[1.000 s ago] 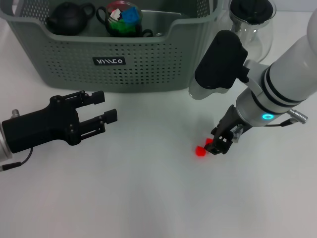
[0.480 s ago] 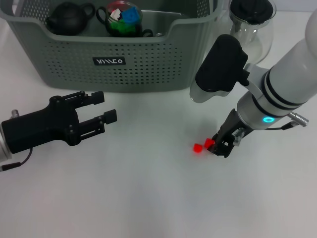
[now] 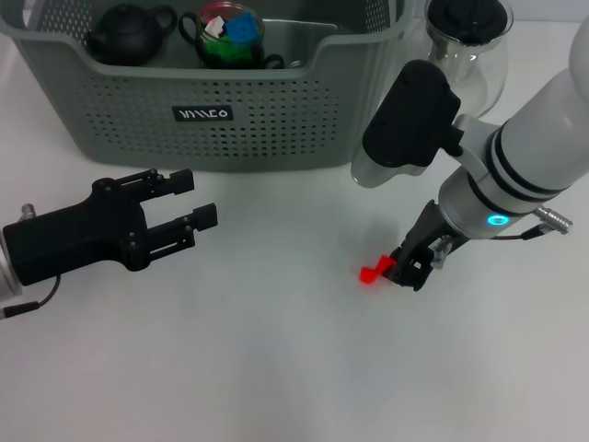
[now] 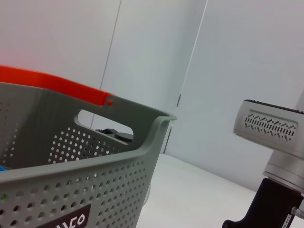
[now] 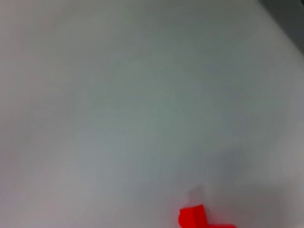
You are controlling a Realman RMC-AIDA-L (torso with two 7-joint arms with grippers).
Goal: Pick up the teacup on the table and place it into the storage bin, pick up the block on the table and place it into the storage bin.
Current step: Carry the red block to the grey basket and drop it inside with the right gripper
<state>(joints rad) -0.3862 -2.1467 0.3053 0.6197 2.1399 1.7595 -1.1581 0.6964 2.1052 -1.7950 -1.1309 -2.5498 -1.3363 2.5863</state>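
Note:
A small red block (image 3: 373,272) lies on the white table right at the tip of my right gripper (image 3: 405,267), which reaches down to the table on its right side. It also shows in the right wrist view (image 5: 192,218) at the picture's edge. The grey-green storage bin (image 3: 276,129) stands at the back; it also shows at the lower left of the left wrist view (image 4: 95,156). Inside it sit a dark cup (image 3: 225,37) holding coloured pieces and a black teapot (image 3: 129,32). My left gripper (image 3: 189,212) is open and empty, parked at the left in front of the bin.
A clear glass carafe with a black lid (image 3: 465,37) stands behind my right arm, next to the bin's right side. The white table (image 3: 276,368) stretches bare toward the front.
The red near my right gripper's tip, seen as two separate spots before, now reads as one patch touching the tip. The right gripper shifted only slightly. The left arm has not moved.

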